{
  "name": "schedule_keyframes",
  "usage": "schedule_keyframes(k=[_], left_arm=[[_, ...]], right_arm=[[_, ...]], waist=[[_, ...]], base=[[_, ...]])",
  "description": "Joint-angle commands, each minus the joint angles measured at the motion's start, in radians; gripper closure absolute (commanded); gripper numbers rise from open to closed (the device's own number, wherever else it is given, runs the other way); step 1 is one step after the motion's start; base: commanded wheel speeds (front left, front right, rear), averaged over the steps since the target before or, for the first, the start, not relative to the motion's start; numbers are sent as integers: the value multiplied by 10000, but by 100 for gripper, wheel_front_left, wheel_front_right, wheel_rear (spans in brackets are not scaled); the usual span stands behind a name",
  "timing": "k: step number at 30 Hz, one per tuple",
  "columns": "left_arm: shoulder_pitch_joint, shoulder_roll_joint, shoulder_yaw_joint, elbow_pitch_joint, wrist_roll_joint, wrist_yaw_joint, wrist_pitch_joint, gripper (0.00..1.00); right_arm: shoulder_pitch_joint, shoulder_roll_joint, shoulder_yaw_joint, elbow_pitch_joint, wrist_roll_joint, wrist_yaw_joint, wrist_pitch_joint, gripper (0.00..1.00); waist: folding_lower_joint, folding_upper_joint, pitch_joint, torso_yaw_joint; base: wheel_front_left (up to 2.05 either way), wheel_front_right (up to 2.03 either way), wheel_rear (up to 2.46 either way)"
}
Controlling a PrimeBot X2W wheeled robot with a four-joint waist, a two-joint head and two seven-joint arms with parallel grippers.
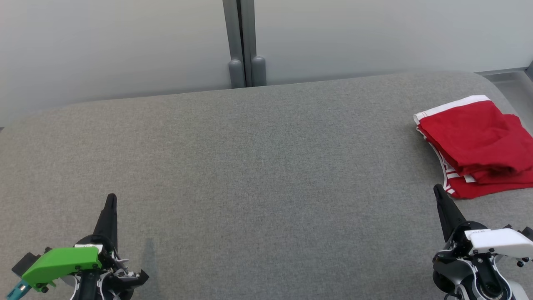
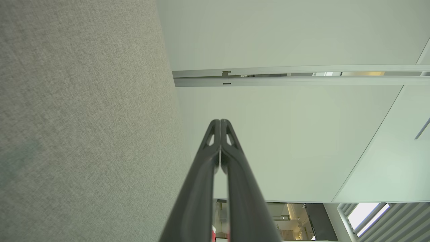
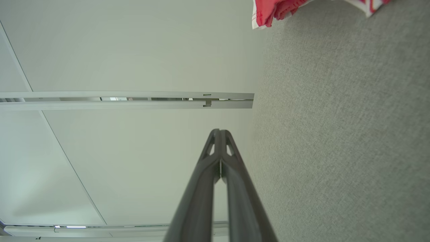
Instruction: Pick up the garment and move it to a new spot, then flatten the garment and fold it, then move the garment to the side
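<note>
Left gripper (image 1: 111, 199) and right gripper (image 1: 438, 190) sit pinched closed, empty, over the grey fabric surface (image 1: 250, 166), while the folded red garment (image 1: 474, 141) lies near its right edge, just beyond the right gripper: soft, light, limp, probably best pinched by its white waistband (image 1: 452, 104).

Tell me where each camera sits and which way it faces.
Head view: on the head, looking down at the grey surface and folded red garment; left gripper and right gripper at bottom corners.
Left wrist view: on the left arm, along shut jaws toward a pale wall.
Right wrist view: likewise, right arm.
Shared: garment, in head and right wrist views.
</note>
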Motion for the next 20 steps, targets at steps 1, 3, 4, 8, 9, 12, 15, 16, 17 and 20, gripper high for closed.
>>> schedule_keyframes(k=[1,3,4,8,9,12,15,16,17,20], left_arm=[[-115,5,31,-12,39,-64,33,100],[-115,4,31,-12,40,-64,33,100],[-115,3,32,-12,41,-64,33,100],[-116,3,33,-12,43,-62,35,100],[-116,3,33,-13,43,-64,35,100],[-116,2,35,-13,45,-62,37,100],[-116,1,35,-13,46,-62,38,100],[-116,0,35,-13,46,-64,38,100],[-116,0,36,-13,47,-62,39,100],[-116,1,36,-13,48,-62,40,100]], right_arm=[[-81,-56,-23,-38,35,4,24,100],[-81,-56,-22,-38,35,4,24,100],[-81,-56,-22,-38,35,4,24,100],[-81,-56,-22,-38,35,4,24,100],[-81,-56,-22,-38,35,4,24,100],[-81,-56,-22,-38,36,4,24,100],[-81,-56,-22,-38,36,4,24,100],[-81,-56,-22,-38,36,4,24,100],[-81,-56,-22,-38,34,4,24,100],[-81,-56,-22,-38,34,4,23,100]], waist=[[0,0,0,0],[0,0,0,0],[0,0,0,0],[0,0,0,0],[0,0,0,0],[0,0,0,0],[0,0,0,0],[0,0,0,0],[0,0,0,0],[0,0,0,0]], base=[[0,0,0],[0,0,0],[0,0,0],[0,0,0],[0,0,0],[0,0,0],[0,0,0],[0,0,0],[0,0,0],[0,0,0]])
